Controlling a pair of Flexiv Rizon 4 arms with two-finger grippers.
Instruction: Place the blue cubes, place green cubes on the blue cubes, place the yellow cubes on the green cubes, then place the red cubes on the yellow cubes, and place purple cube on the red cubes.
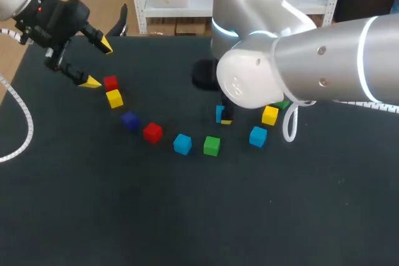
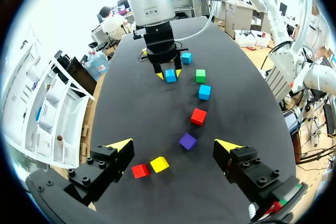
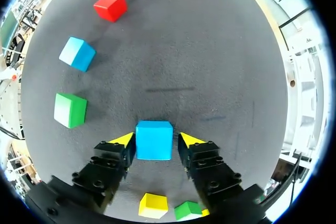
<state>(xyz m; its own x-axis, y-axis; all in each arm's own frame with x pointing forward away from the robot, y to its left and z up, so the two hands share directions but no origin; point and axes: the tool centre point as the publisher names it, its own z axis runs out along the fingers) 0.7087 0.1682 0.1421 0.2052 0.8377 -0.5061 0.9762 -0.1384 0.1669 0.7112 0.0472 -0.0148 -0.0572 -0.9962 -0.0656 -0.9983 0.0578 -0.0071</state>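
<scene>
A blue cube [image 3: 154,139] rests on the black table [image 3: 210,66] between the fingers of my right gripper [image 3: 153,141], which is open with a thin gap on at least one side. The head view shows that cube [image 1: 219,114] half hidden under my right arm. My left gripper [image 2: 174,145] hangs open and empty at the far left [image 1: 100,63], above a red cube [image 2: 140,170] and a yellow cube [image 2: 159,164]. Ahead of it, a purple cube [image 2: 187,141], a red cube [image 2: 198,116], a blue cube [image 2: 204,92] and a green cube [image 2: 200,75] lie in an arc.
Right of my right gripper sit another blue cube [image 1: 258,136], a yellow cube [image 1: 270,115] and a green cube [image 1: 282,104] partly under the arm. A white cable [image 1: 290,126] loops down from the right arm. The table's near half [image 1: 187,216] is bare.
</scene>
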